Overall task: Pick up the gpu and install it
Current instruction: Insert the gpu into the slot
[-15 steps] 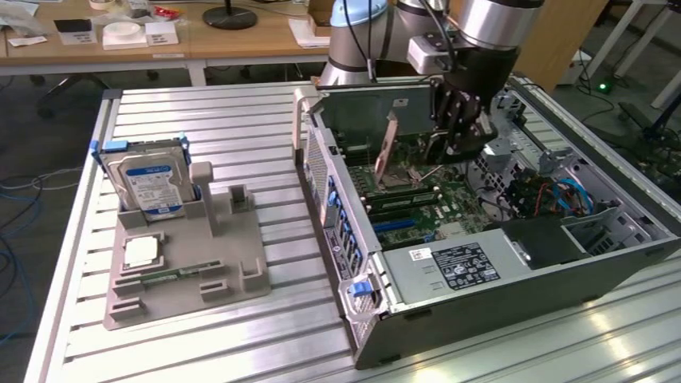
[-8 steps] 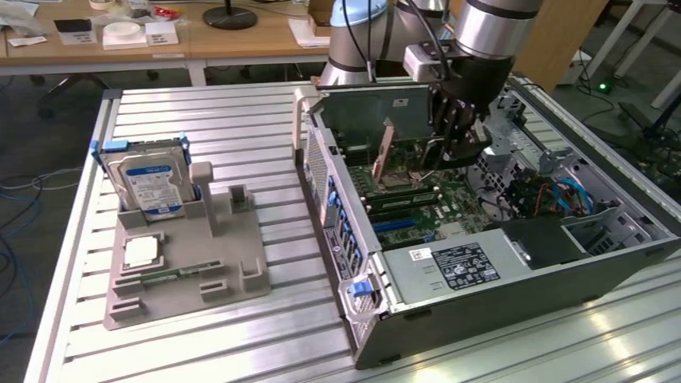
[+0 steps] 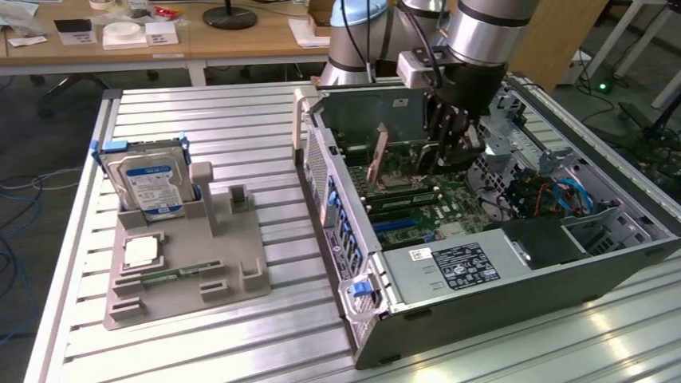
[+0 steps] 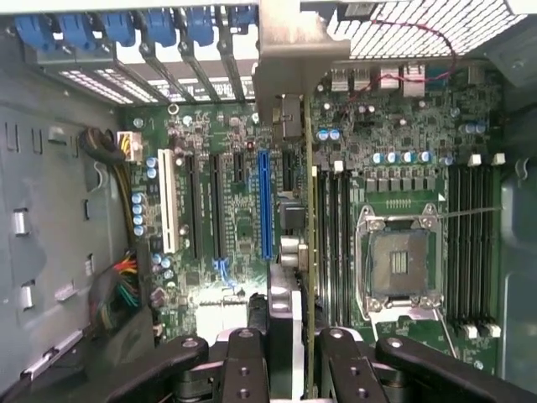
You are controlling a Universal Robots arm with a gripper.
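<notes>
Ribbed aluminium slats make up the long worktable (image 3: pixel 245 120), with wooden desks behind it. On the exterior view's right of this surface lies the open dark-grey computer tower case (image 3: pixel 511 263), its green motherboard (image 4: pixel 252 227) exposed, with a blue expansion slot (image 4: pixel 265 206) and an empty silver processor socket (image 4: pixel 401 262) on it. A silver and grey robot arm (image 3: pixel 479 32) reaches down into the case from above. To the exterior view's left, well apart from the case, sits a grey moulded parts holder (image 3: pixel 186 271); a thick silver hard drive with a blue-white label (image 3: pixel 155 185) stands upright at its far end, and a small square silver processor chip (image 3: pixel 142 253) lies flat nearer the front. The black two-fingered gripper (image 4: pixel 289 348) hangs inside the case over the board. Its fingers are closed partway onto the gpu (image 4: pixel 304 168), a thin greenish circuit card with a silvery metal bracket at one end, held on edge between them. The card stands above the motherboard, just beside the blue slot, its bracket toward the case's rear wall.
</notes>
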